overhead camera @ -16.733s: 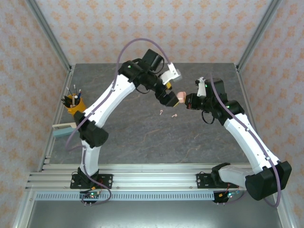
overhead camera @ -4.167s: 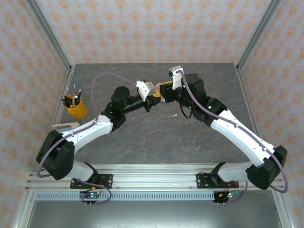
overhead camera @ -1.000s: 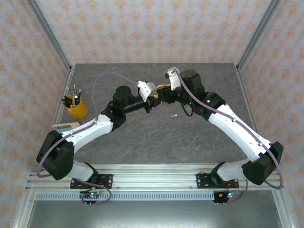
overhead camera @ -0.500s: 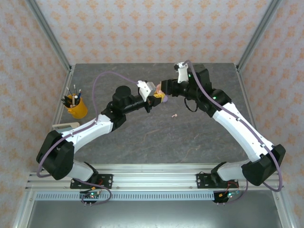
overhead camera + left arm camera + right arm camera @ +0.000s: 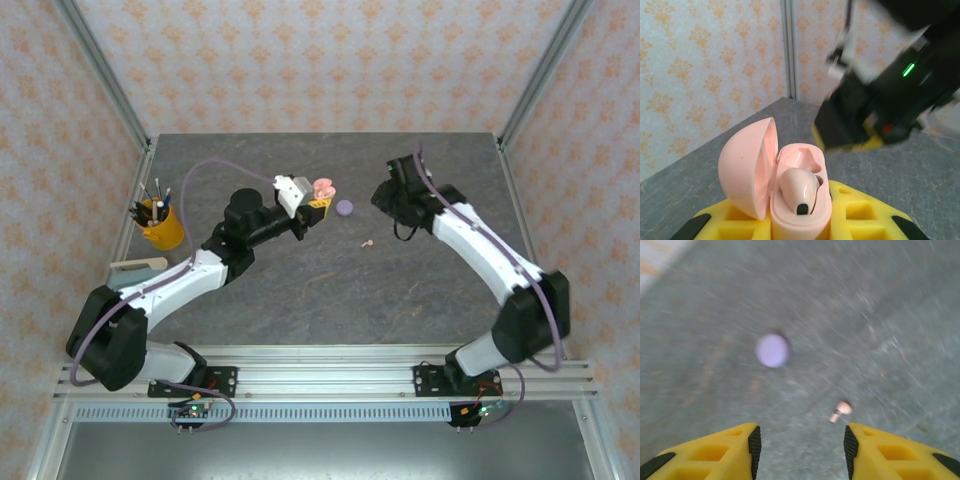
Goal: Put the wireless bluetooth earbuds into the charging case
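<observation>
- The left gripper (image 5: 316, 203) is pinching the base of an open pink case (image 5: 790, 200) and holding it above the table (image 5: 300, 300), toward the far edge.
- A seated earbud (image 5: 798, 187), pale pink, is resting in one socket of that case.
- The right gripper (image 5: 799, 450) is hovering with its fingers spread, gripping nothing.
- A lilac case (image 5: 345, 208) is lying closed on the table between the two grippers.
- A loose earbud (image 5: 367, 242), also pink, is lying near the lilac case, on the side towards the near edge.
- A yellow pen cup (image 5: 160, 225) is standing by the left edge.

The left arm's fingers (image 5: 316, 204) grip an open pink case (image 5: 322, 189) above the far middle of the worktop (image 5: 300, 290). A lilac case (image 5: 345, 208) and a pink earbud (image 5: 367, 242) lie nearby.
</observation>
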Robot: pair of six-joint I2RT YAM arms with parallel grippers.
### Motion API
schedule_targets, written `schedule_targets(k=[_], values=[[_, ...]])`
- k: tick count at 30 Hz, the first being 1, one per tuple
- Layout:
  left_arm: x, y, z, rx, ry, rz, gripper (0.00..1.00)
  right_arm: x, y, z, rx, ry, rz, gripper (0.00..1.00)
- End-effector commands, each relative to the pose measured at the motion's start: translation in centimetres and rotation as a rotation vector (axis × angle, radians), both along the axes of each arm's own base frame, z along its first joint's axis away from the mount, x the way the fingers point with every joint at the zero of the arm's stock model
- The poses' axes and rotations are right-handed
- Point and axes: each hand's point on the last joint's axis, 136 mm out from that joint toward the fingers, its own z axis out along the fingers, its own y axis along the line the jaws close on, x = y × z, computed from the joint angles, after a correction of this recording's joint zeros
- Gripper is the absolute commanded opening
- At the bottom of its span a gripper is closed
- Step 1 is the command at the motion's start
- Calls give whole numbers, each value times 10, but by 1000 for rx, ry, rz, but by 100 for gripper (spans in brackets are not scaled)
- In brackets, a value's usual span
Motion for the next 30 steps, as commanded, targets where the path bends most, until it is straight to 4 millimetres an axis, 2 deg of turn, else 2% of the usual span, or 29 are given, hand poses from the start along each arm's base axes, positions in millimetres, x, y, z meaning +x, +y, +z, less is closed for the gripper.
schedule_targets(k=[1,4,9,16,30], values=[[-6,10,21,-24,-88,25,0,-10,-10,-43,6,166,-180,49],[-11,15,18,-18,-92,33,0,-3,-4,-64,8,245,-229,49],[-16,21,15,-17,-98,44,0,7,9,-87,23,347,-275,48],[-16,25,11,-28,-101,54,0,5,22,-116,60,449,-332,48],[-12,26,10,-32,-104,57,0,-7,31,-148,9,523,-329,47]])
